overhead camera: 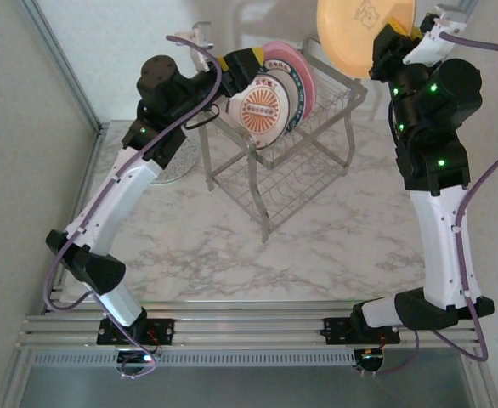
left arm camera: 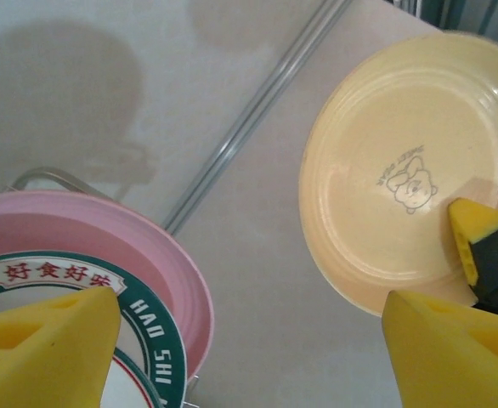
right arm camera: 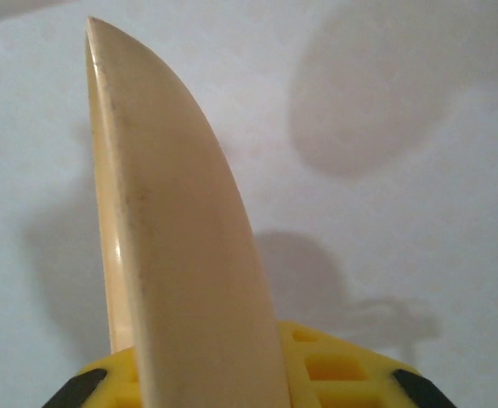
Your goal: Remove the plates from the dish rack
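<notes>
Orange plate (a small bear is drawn at its centre) hangs in the air above the far right corner of the dish rack. The right gripper pinches it at the lower rim, with its yellow foam fingers pressed against either face. From the right wrist the plate stands edge-on, close to upright. In the rack's upper tier a pink plate stands on edge. Just in front of it is a plate with lettering round its green band, and in front of that a white dark-rimmed plate with an orange sunburst centre. The left gripper hovers at the top of these plates, its fingers spread wide; whether they touch a rim I cannot tell. A pale speckled plate lies flat on the marble table left of the rack, partly under the left arm.
</notes>
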Robot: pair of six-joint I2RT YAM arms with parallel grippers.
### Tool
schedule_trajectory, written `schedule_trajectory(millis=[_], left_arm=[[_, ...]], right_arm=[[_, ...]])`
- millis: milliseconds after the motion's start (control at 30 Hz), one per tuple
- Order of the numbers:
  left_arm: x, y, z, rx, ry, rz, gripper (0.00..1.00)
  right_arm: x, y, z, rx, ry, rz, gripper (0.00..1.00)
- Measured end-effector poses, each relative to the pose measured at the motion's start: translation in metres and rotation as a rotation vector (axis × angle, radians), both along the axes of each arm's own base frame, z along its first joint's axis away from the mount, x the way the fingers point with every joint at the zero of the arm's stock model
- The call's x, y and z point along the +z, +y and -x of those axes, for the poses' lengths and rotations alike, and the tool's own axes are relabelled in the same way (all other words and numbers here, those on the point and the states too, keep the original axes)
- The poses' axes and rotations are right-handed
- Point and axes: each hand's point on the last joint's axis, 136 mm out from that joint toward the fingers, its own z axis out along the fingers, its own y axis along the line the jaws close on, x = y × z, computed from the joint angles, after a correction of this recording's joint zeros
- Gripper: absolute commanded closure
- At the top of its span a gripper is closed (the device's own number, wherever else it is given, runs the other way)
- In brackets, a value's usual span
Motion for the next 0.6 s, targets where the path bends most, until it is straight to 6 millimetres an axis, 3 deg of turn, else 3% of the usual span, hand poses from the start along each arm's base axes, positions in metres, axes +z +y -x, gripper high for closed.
schedule_trajectory(millis=[233, 600], left_arm=[[-0.006, -0.024, -0.008, -0.044, 0.017, -0.017, 0.19], [-0.011, -0.027, -0.013, -0.045, 0.035, -0.023, 0.28]], right_arm=[[-0.007, 0.033, -0.001, 0.232, 0.048, -0.111, 1.00], [-0.042, 0.077, -0.027, 0.458, 0.198, -0.177, 1.00]])
